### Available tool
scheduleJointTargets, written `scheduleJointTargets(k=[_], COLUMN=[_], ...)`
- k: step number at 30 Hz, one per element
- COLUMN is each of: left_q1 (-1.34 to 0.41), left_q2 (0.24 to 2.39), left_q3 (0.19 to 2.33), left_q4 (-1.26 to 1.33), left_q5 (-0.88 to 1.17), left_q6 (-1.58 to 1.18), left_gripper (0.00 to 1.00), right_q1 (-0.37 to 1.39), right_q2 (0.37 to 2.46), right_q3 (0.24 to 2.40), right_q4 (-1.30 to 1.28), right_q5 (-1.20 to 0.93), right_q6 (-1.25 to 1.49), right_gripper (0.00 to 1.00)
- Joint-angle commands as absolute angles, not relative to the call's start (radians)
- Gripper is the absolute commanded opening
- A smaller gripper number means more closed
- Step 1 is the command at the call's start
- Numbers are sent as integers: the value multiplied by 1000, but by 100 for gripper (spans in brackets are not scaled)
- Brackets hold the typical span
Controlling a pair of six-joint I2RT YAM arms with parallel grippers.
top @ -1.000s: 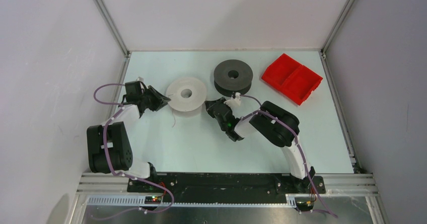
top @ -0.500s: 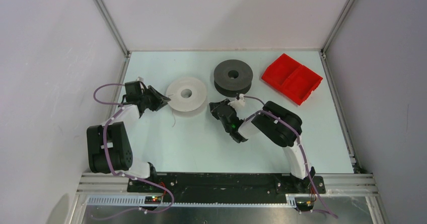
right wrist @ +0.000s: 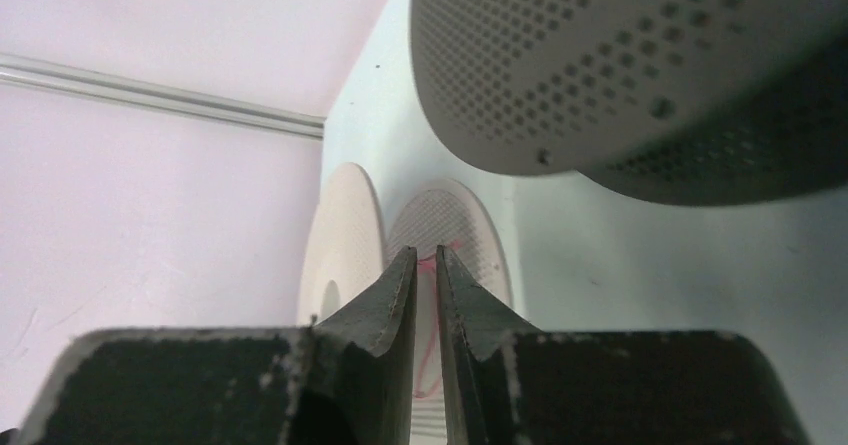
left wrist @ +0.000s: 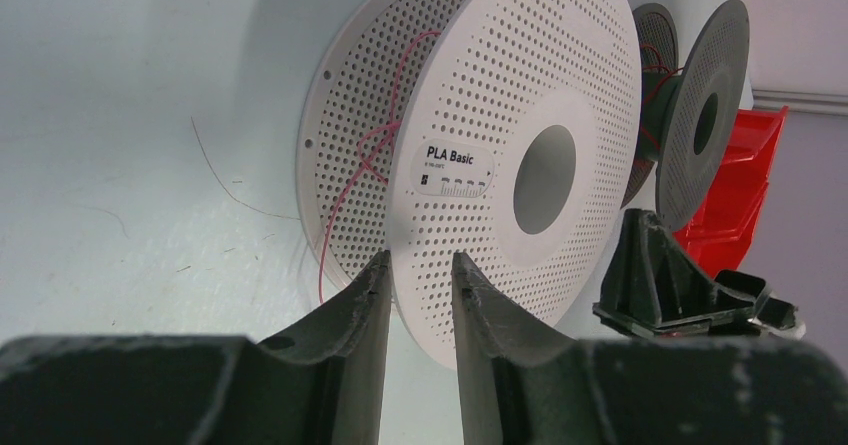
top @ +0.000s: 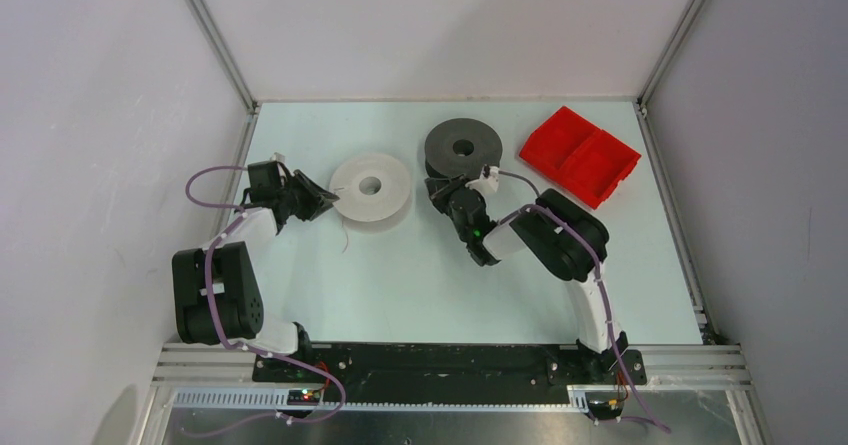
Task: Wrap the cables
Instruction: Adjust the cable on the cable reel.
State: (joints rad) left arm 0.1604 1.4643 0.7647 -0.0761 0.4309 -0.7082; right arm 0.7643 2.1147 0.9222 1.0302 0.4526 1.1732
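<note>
Left gripper [top: 320, 203] has its jaws beside the white spool's [top: 371, 187] left rim. Right gripper [top: 436, 189], almost closed, sits by the dark spool's [top: 463, 150] near edge. I cannot tell if either pinches. Bare table [top: 400, 290] lies nearer.

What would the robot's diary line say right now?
left gripper at white spool rim, grip unclear | right gripper nearly closed by grey spool | cable hanging loose

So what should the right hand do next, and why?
Probably edge it in toward the dark grey spool and look for its strand: the right hand sits at that spool's near rim, fingers nearly together, with no strand clearly pinched. The left hand is at the white spool.
</note>
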Motion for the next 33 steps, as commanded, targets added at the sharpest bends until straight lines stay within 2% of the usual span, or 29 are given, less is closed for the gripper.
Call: scheduleJointTargets(k=[1,12,33], left_q1=[170,168,168], left_q2=[1440,1450,1452], left_q3=[765,771,773], left_q4=[-39,-40,-37], left_q5=[463,466,467], left_q6=[-718,-721,-726], left_gripper=[32,32,32], right_q1=[745,729,755], right_q2=[2150,2245,2288], right_q3=[1011,1134,1169], right_q4=[1073,1020,984], right_q5=[388,316,267], right_q6=[1151,1228,1270], right_gripper=[17,15,13])
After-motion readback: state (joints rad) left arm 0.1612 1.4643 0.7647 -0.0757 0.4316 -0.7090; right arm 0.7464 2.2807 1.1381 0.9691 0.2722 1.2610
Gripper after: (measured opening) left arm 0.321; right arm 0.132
